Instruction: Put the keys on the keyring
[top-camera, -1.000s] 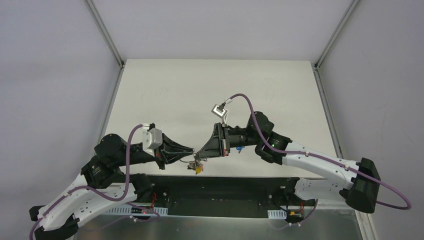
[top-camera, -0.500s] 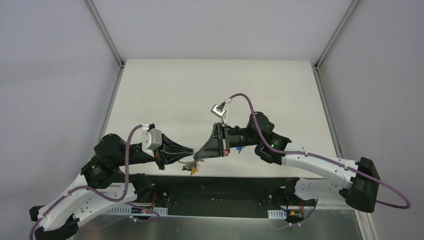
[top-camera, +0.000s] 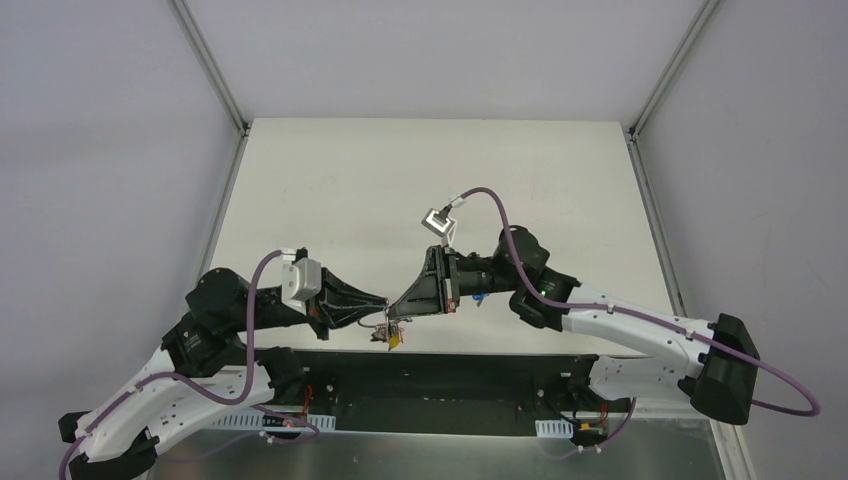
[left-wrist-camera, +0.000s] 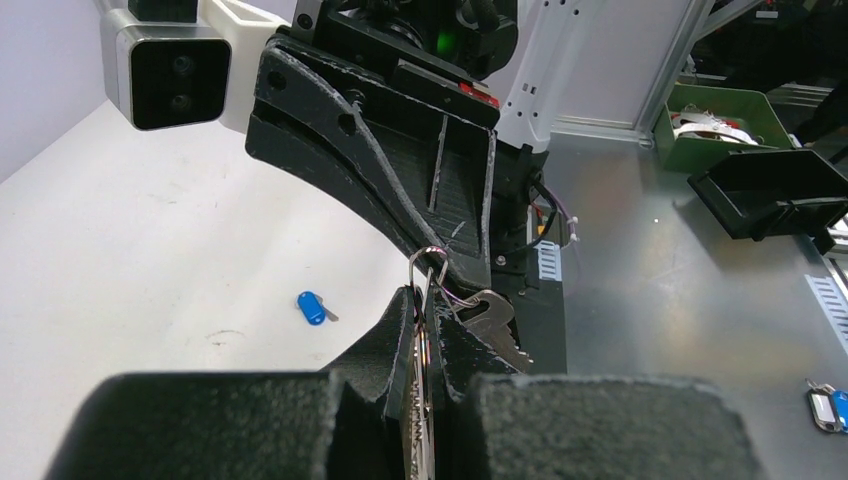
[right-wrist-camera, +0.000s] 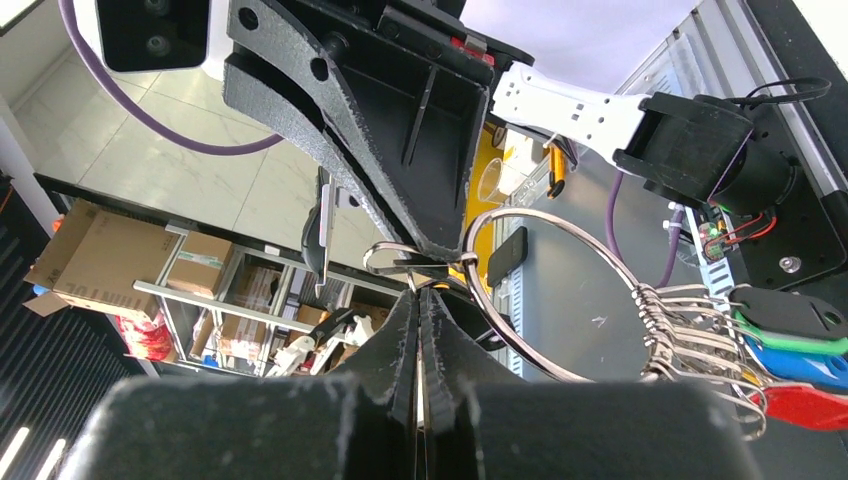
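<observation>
Entry: keyring (left-wrist-camera: 421, 380) held aloft between both my grippers; blue-capped key (left-wrist-camera: 312, 307) not yet on it.
My left gripper (left-wrist-camera: 424, 300) is clamped on the ring's wire. My right gripper (right-wrist-camera: 418, 292) is pinched closed at a small loop (right-wrist-camera: 393, 258), though I cannot tell what it actually grips. The key lies on the table (left-wrist-camera: 120, 250), well apart. Risk — the bunch of capped keys (right-wrist-camera: 780, 355) swings and twists the wire out of my pinch.

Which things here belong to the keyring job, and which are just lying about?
Job in hand:
- keyring bunch, pinched between the shut left claw and right claw
- blue-capped key, loose on the table

Lying about:
- green bin
- black tray
- tagged keys off the table
</observation>
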